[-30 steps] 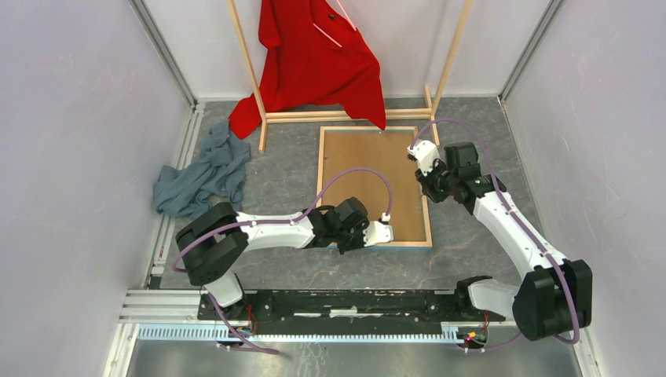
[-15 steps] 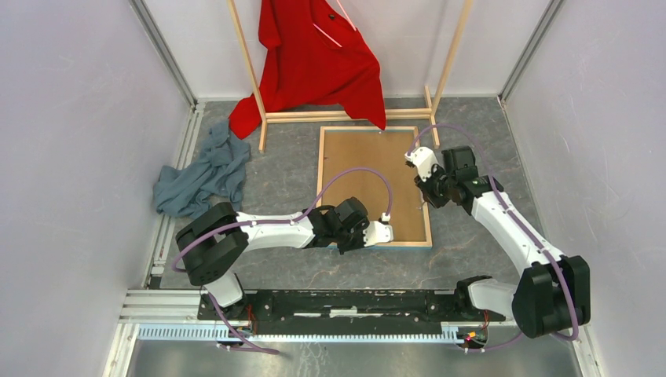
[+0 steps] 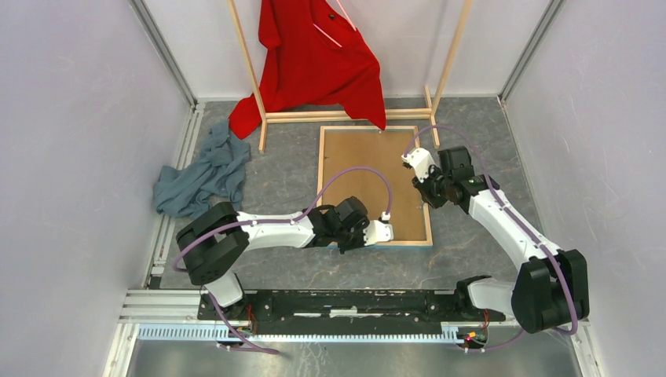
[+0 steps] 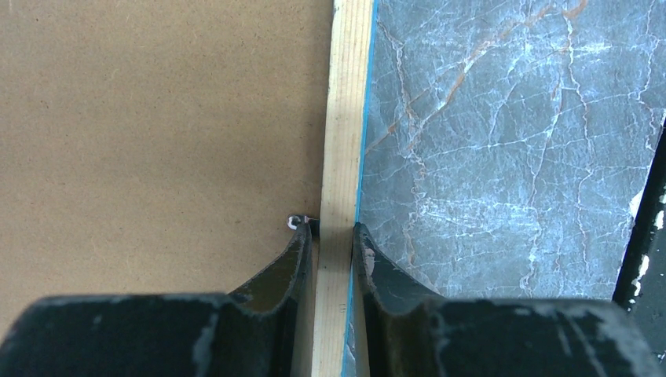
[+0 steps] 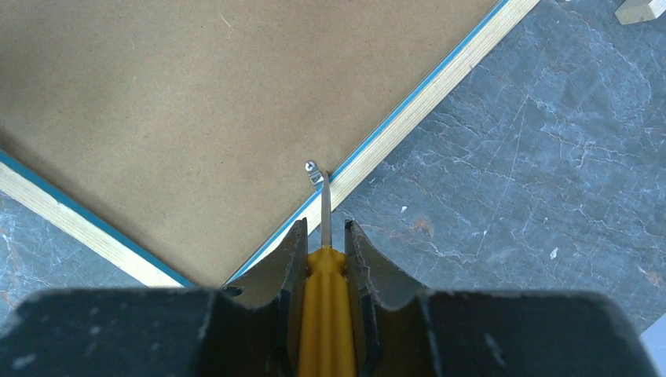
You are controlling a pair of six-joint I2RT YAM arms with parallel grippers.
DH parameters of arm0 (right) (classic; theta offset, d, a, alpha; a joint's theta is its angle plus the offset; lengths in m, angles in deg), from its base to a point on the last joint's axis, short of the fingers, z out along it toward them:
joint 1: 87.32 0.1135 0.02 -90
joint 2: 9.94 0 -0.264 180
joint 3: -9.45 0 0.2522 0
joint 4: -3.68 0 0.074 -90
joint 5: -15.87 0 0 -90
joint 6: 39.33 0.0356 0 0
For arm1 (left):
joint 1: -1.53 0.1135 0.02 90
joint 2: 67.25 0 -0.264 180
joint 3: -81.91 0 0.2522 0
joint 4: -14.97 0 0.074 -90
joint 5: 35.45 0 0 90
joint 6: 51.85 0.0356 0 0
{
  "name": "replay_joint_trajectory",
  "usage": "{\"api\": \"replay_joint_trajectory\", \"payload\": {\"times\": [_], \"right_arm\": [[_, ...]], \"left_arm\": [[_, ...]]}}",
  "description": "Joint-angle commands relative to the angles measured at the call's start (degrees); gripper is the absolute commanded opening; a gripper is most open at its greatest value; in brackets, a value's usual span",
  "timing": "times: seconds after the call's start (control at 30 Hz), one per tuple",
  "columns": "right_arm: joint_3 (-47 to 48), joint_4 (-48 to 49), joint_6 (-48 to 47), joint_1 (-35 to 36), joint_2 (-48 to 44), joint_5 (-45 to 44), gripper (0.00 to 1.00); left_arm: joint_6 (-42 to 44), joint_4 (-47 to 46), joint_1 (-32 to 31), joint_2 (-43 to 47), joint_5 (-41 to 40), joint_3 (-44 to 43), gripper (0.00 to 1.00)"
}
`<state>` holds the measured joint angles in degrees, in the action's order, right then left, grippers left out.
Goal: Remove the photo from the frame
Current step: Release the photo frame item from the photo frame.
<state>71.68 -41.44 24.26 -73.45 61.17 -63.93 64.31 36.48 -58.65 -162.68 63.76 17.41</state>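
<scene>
Brown backing board (image 3: 369, 157) facing up inside the frame (image 3: 410, 243) from above; photo unseen, probably beneath. Slight inward shift of the right gripper (image 3: 411, 158) over the frame's right rail since a second ago, left gripper (image 3: 385, 233) unmoved: likely aiming at a fastener. Left wrist: clamped on the frame's wooden rail. Right wrist: clamped on a yellow screwdriver (image 5: 323, 314), blade tip at a metal clip (image 5: 314, 171).

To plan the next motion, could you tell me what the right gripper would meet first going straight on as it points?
Probably the small metal tab at the edge of the frame: the screwdriver in the right gripper points straight at it, though depth is unclear.
</scene>
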Motion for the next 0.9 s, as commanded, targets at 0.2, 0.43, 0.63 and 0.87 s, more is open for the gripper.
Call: {"api": "replay_joint_trajectory", "payload": {"times": [0.2, 0.43, 0.63, 0.87], "right_arm": [[3.36, -6.39, 2.45, 0.96, 2.8, -1.04, 0.0], [5.36, -8.75, 3.2, 0.99, 3.08, 1.56, 0.0], [6.2, -9.96, 3.21, 0.99, 3.14, 2.06, 0.0], [4.99, -7.88, 3.21, 0.99, 2.81, 3.46, 0.0]], "left_arm": [[-4.07, -0.1, 1.12, -1.95, 0.22, -0.67, 0.02], [-4.37, -0.05, 1.29, -1.64, 0.35, -0.76, 0.02], [-4.48, -0.18, 1.38, -1.51, 0.44, -0.77, 0.02], [-4.46, -0.27, 1.47, -1.42, 0.69, -0.68, 0.02]]}}
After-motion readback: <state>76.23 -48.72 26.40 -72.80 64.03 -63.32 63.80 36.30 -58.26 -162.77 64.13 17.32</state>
